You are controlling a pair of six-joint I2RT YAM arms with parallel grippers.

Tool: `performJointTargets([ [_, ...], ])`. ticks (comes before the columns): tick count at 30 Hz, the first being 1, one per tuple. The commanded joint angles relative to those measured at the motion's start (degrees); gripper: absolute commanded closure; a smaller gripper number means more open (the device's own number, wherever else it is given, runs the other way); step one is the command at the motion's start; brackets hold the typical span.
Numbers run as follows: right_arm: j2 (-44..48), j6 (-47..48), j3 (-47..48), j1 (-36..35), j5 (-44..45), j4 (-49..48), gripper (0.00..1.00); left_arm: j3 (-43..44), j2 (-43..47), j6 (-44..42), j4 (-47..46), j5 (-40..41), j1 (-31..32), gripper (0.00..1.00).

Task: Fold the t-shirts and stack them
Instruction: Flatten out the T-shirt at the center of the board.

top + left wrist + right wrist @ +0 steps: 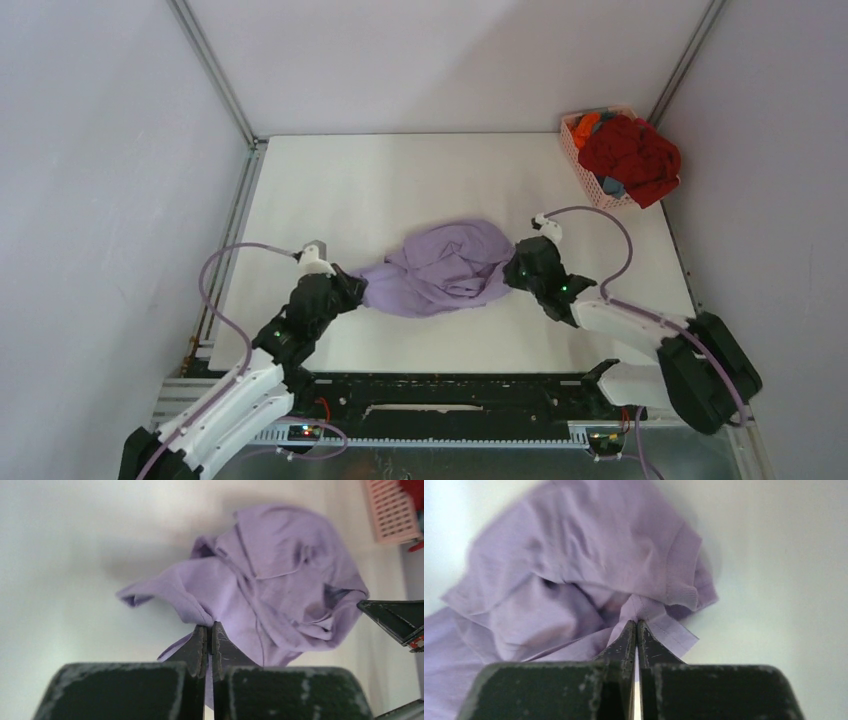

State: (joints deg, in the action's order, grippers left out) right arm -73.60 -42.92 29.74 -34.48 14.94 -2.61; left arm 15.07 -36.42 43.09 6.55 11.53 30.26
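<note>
A crumpled lavender t-shirt [445, 268] lies bunched in the middle of the white table. My left gripper [352, 291] is shut on its left edge; the left wrist view shows the shirt [270, 580] pinched between my closed fingertips [210, 627]. My right gripper [517, 270] is shut on its right edge; the right wrist view shows the cloth [574, 565] and its hem pinched at the tips [636, 624]. A dark red t-shirt [630, 155] is heaped in the pink basket [582, 160] at the back right, with orange [587, 124] and grey-blue [612, 185] cloth peeking out.
The table [330, 190] is walled on the left, back and right, with metal rails along the edges. The pink basket also shows in the left wrist view [392, 512]. My right arm's tip shows in the left wrist view [395, 617].
</note>
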Motion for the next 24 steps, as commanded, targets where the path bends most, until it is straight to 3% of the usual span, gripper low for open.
performJointTargets([
  [1, 11.5, 4.4, 3.9, -0.1, 2.0, -1.7, 1.0, 5.3, 7.5, -5.3, -2.6, 4.1, 0.2, 1.0],
  [6, 22.1, 11.2, 7.3, 0.1, 2.7, -0.6, 1.0, 14.3, 12.7, -10.4, -5.2, 5.8, 0.2, 1.0],
  [13, 32.6, 20.5, 20.8, 0.3, 3.3, 2.4, 1.0, 32.1, 12.9, -18.3, -2.7, 11.6, 0.2, 1.0],
  [24, 42.3, 30.5, 35.7, 0.2, 1.5, 7.0, 1.0, 49.3, 14.4, -26.0, 1.1, 9.8, 0.2, 1.0],
])
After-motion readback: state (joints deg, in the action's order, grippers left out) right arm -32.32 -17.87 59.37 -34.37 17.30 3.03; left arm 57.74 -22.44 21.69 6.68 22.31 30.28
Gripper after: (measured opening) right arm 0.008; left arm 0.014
